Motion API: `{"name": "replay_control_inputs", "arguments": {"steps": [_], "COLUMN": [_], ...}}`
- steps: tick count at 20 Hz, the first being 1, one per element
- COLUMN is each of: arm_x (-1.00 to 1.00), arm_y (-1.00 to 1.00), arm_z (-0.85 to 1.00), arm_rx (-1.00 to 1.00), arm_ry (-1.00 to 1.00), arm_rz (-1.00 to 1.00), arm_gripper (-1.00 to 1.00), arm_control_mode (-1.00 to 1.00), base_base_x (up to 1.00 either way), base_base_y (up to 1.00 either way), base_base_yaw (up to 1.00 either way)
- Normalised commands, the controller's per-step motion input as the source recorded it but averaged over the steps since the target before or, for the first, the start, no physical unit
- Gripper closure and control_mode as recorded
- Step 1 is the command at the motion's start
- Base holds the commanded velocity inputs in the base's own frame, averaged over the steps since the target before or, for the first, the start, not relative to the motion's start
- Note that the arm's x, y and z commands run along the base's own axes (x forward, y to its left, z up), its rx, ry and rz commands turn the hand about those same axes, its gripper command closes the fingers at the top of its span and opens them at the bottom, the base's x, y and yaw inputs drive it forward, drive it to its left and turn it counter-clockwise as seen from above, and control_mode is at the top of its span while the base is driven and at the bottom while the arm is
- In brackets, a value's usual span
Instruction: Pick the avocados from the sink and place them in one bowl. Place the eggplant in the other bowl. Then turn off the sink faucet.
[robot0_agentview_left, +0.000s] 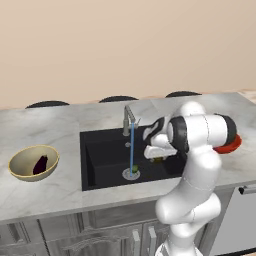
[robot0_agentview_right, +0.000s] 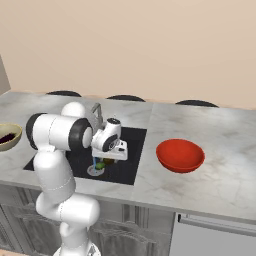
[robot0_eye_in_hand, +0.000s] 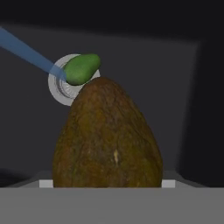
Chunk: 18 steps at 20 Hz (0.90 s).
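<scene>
My gripper (robot0_agentview_left: 157, 156) hangs over the right half of the black sink (robot0_agentview_left: 100, 155), shut on the brown avocado (robot0_eye_in_hand: 107, 135), a small olive lump (robot0_agentview_left: 159, 160) under the hand. The green avocado (robot0_eye_in_hand: 81, 68) lies on the silver drain (robot0_eye_in_hand: 61, 87), under the blue stream. The sink faucet (robot0_agentview_left: 129, 118) is running. The eggplant (robot0_agentview_left: 41, 164) lies in the tan bowl (robot0_agentview_left: 20, 170) on the counter left of the sink. The red bowl (robot0_agentview_right: 180, 155) stands right of the sink with nothing in it. My fingertips show on either side of the avocado in the hand view.
Grey marble counter (robot0_agentview_right: 225, 180) surrounds the sink, with a wide bare stretch around the red bowl. A beige wall rises behind the counter. Dark stool tops (robot0_agentview_left: 117, 98) show past the far edge. Cabinet fronts and a dishwasher panel (robot0_agentview_right: 215, 240) sit below.
</scene>
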Motion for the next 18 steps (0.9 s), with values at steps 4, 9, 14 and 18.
{"name": "replay_control_inputs", "arguments": {"steps": [4,9,14,18], "arm_x": [-0.09,-0.13,-0.13,-0.08], "arm_y": [-0.14,-0.12,-0.17,-0.24], "arm_z": [0.56,0.57,0.57,0.58], "arm_rx": [0.00,0.00,0.00,0.00], "arm_ry": [0.00,0.00,0.00,0.00], "arm_rz": [0.00,0.00,0.00,0.00], "arm_gripper": [1.00,1.00,1.00,1.00], "arm_control_mode": [-1.00,-1.00,-1.00,-1.00], "base_base_x": [0.00,0.00,0.00,0.00], "base_base_y": [0.00,0.00,0.00,0.00], "base_base_yaw": [0.00,0.00,0.00,0.00]}}
